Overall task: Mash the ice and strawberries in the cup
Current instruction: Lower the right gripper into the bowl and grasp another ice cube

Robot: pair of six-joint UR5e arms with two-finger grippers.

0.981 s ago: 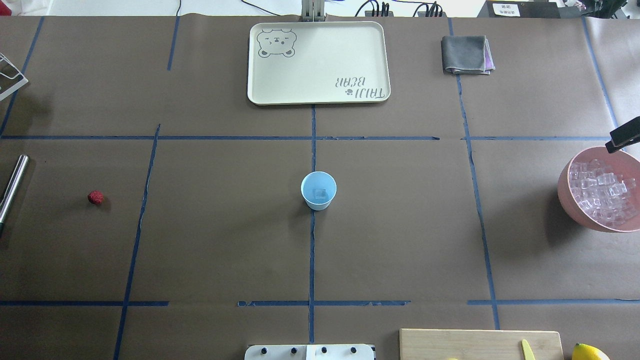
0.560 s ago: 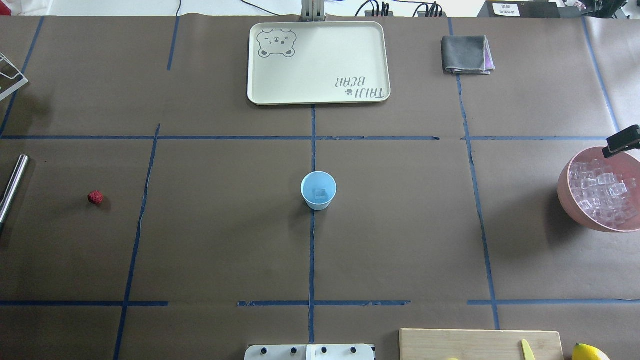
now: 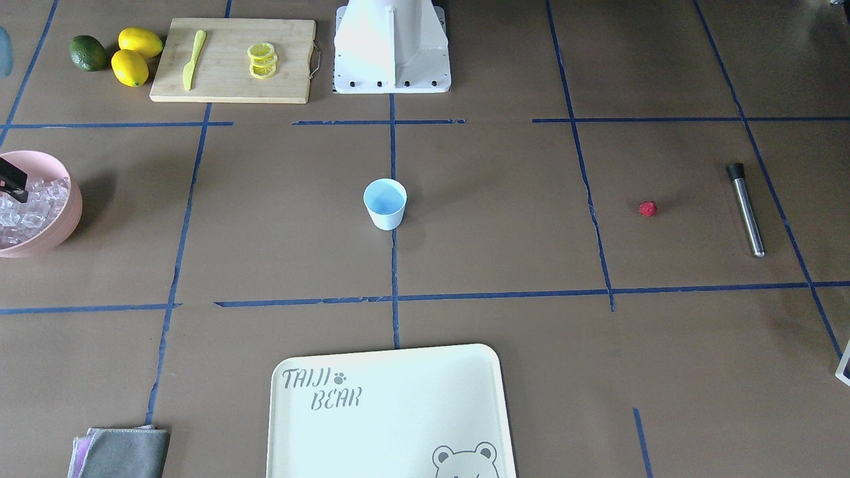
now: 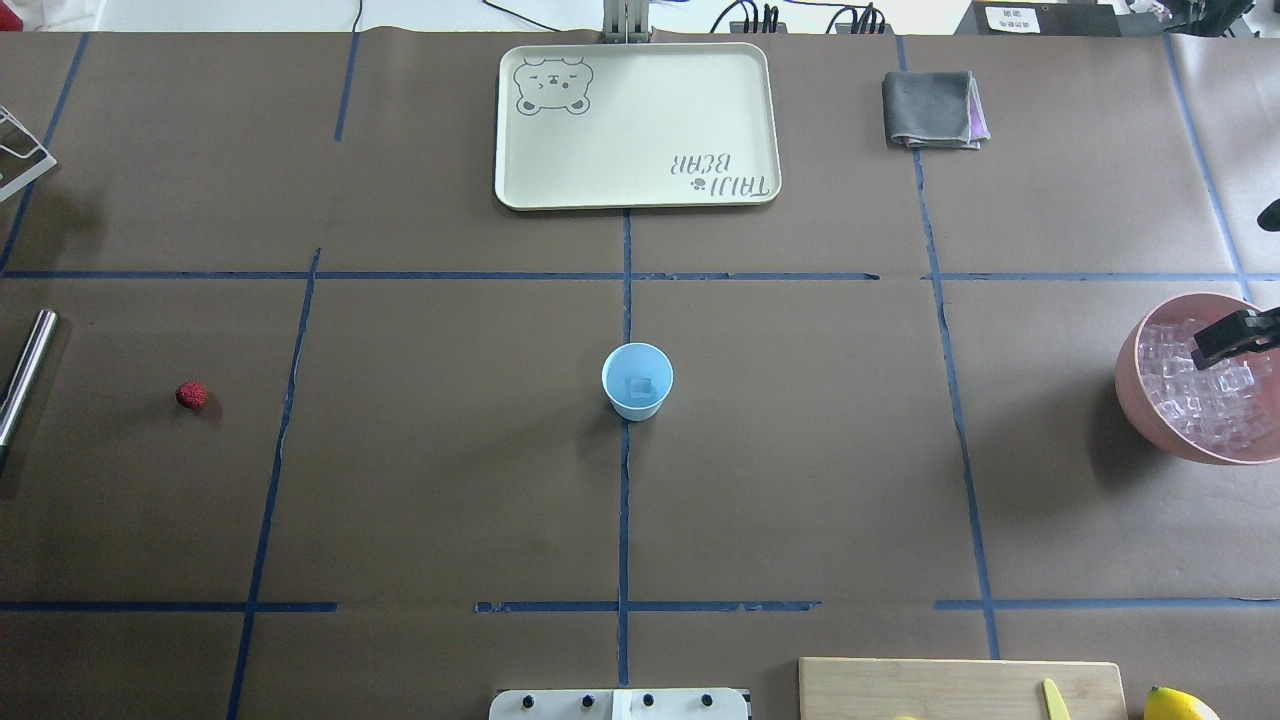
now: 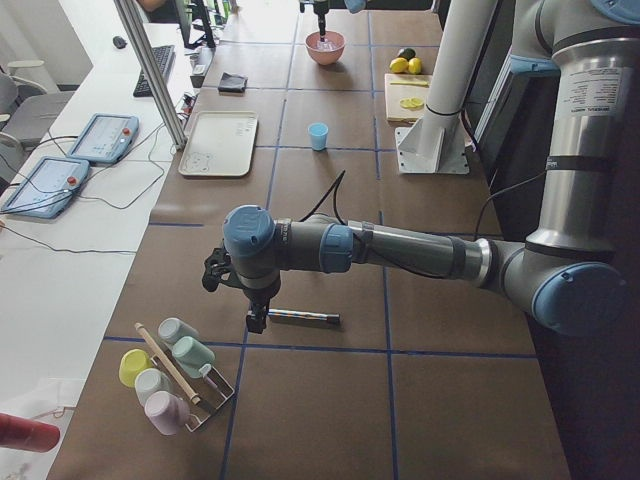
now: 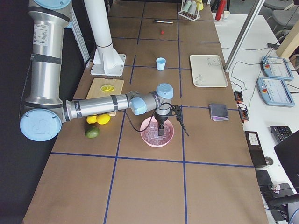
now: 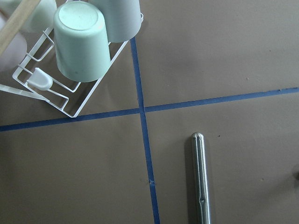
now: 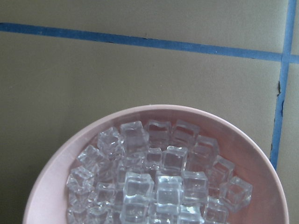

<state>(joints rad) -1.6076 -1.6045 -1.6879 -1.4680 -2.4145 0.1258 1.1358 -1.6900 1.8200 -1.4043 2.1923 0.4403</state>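
Note:
The light-blue cup (image 4: 637, 380) stands at the table's middle with one ice cube (image 4: 640, 388) in it. The rest of the ice (image 8: 154, 182) is heaped in a pink bowl (image 4: 1135, 395) at the right edge. My right gripper (image 4: 1235, 335) hangs over that ice; only one dark finger shows, so I cannot tell its state. The red strawberry (image 4: 191, 394) lies alone at the far left. My left gripper (image 5: 257, 318) hovers over a steel muddler (image 7: 201, 182) near the left edge; I cannot tell whether it is open or shut.
A cream tray (image 4: 635, 125) and a grey cloth (image 4: 932, 108) lie at the far side. A cutting board (image 3: 232, 79) with lemon slices and a yellow knife, lemons (image 3: 136, 56) and an avocado (image 3: 88, 53) lie near my base. A cup rack (image 7: 70, 56) stands beyond the muddler.
The right gripper's finger has moved from the bowl's far rim to over the ice, nearer my base. The cup, strawberry and muddler have not moved.

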